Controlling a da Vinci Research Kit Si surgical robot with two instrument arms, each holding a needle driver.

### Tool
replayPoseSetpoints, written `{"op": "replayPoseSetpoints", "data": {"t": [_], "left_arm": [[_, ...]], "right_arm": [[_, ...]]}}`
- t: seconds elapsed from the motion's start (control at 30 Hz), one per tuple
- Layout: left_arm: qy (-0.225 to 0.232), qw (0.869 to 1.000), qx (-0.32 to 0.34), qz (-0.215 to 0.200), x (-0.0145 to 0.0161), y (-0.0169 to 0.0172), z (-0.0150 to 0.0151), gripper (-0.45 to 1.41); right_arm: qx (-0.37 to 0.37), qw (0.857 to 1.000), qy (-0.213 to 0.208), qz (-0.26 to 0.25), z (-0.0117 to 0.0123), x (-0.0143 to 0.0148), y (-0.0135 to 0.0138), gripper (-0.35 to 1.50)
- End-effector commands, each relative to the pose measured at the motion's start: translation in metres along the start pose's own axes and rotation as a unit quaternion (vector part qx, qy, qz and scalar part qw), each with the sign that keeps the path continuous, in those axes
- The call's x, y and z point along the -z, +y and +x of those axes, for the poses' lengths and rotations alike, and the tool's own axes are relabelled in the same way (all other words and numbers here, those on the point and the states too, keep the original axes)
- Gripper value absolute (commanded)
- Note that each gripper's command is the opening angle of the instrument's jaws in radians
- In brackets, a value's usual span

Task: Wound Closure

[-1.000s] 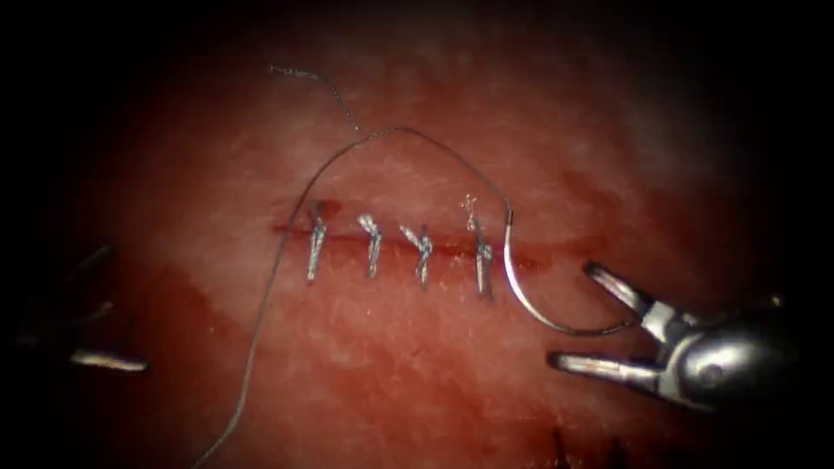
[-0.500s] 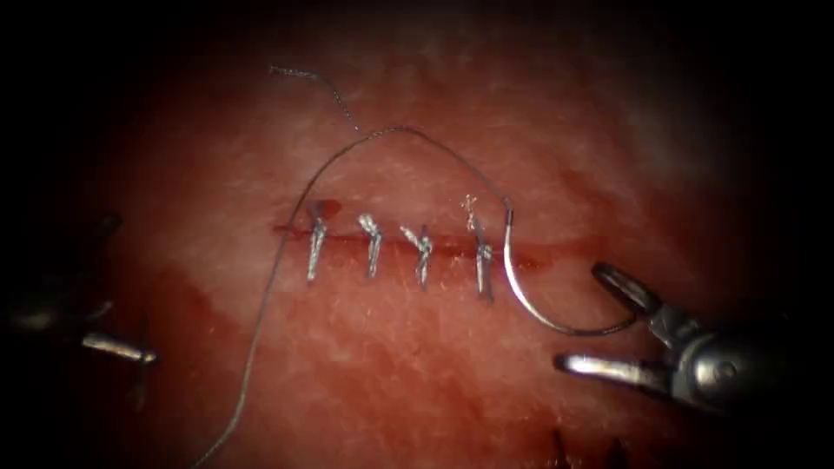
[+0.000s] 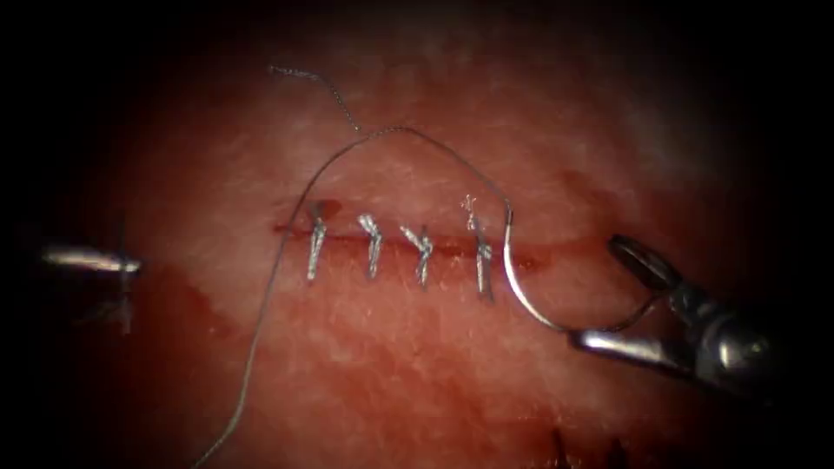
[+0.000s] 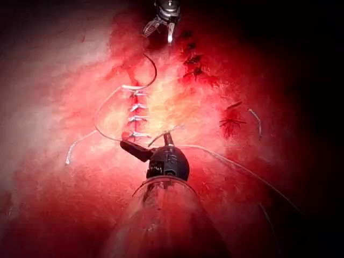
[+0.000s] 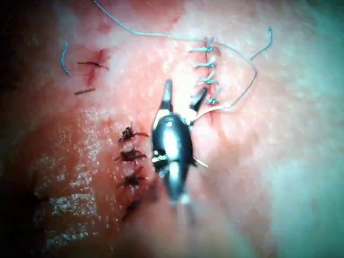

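The curved needle [image 3: 532, 308] lies on the tissue [image 3: 417, 373] just right of the last stitch, crossing the cut [image 3: 556, 252]; it does not look driven in. Its thread [image 3: 391, 130] arcs up from the needle's upper end, then runs down the left side. My right tool [image 3: 599, 291] is open, one jaw on each side of the needle's lower end, the lower jaw touching it. It holds nothing. The left tool [image 3: 129, 291] is far left of the cut; in the left wrist view the left tool [image 4: 150, 145] is open, with a short scrap of thread clinging to its jaw tip.
Several silver stitches [image 3: 373, 247] close the left part of the cut. A cut thread end [image 3: 282, 69] lies above them. Red fluid [image 3: 200, 313] stains the tissue at lower left. Dark older stitches [image 5: 129, 156] sit beside the right tool's shaft.
The right tool has moved up and slightly right, so its lower jaw now meets the needle. The left tool has risen at the left edge. Needle and thread have not moved.
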State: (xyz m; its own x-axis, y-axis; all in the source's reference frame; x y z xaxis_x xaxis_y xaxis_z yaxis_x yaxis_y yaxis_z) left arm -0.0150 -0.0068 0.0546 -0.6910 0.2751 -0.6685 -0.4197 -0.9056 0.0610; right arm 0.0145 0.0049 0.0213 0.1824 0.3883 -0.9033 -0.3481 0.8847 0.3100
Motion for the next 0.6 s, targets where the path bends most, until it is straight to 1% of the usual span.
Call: {"op": "replayPoseSetpoints", "data": {"t": [0.03,0.07,0.1,0.17,0.2,0.27,0.37,0.4,0.43,0.47,0.53,0.6], "left_arm": [[-0.003,1.0,0.005,0.002,-0.0012,0.001,-0.0017,0.49],[0.001,1.0,0.009,0.002,-0.0025,0.0009,-0.0031,0.54],[0.021,1.0,0.01,-0.007,-0.0042,0.0013,-0.0051,0.54],[0.034,0.999,0.002,-0.009,-0.0057,0.0025,-0.0071,0.44],[0.034,0.999,0.0,-0.003,-0.0063,0.0031,-0.0078,0.41],[0.035,0.999,-0.008,0.007,-0.0075,0.0044,-0.0091,0.27],[0.021,0.996,-0.083,0.019,-0.0087,0.0054,-0.0099,0.14],[0.01,0.993,-0.116,0.017,-0.009,0.0055,-0.0099,0.09],[-0.005,0.989,-0.151,0.009,-0.0092,0.0057,-0.0099,0.09],[-0.037,0.98,-0.193,0.003,-0.0093,0.0058,-0.0097,0.1],[-0.081,0.967,-0.24,0.001,-0.0095,0.006,-0.0095,0.19],[-0.105,0.951,-0.292,-0.005,-0.0094,0.0063,-0.0092,0.22]], "right_arm": [[0.002,1.0,-0.003,0.003,-0.0008,-0.0005,-0.0014,1.3],[0.006,1.0,-0.006,0.004,-0.0009,-0.0006,-0.0015,1.3],[0.007,1.0,-0.007,0.004,-0.001,-0.0006,-0.0016,1.3],[0.01,1.0,-0.007,0.004,-0.001,-0.0007,-0.0016,1.3],[0.013,1.0,-0.007,0.003,-0.001,-0.0008,-0.0015,1.3],[0.019,1.0,-0.008,0.002,-0.0011,-0.0009,-0.0015,1.3],[0.022,1.0,-0.008,0.002,-0.0012,-0.0011,-0.0016,1.3],[0.023,1.0,-0.008,0.001,-0.0012,-0.0012,-0.0017,1.3],[0.023,1.0,-0.007,0.001,-0.0012,-0.0012,-0.0017,1.3],[0.026,1.0,-0.008,0.001,-0.0012,-0.0012,-0.0018,1.3],[0.029,1.0,-0.008,0.001,-0.0012,-0.0012,-0.0018,1.3],[0.032,0.999,-0.008,0.001,-0.0012,-0.0012,-0.0018,1.3]]}}
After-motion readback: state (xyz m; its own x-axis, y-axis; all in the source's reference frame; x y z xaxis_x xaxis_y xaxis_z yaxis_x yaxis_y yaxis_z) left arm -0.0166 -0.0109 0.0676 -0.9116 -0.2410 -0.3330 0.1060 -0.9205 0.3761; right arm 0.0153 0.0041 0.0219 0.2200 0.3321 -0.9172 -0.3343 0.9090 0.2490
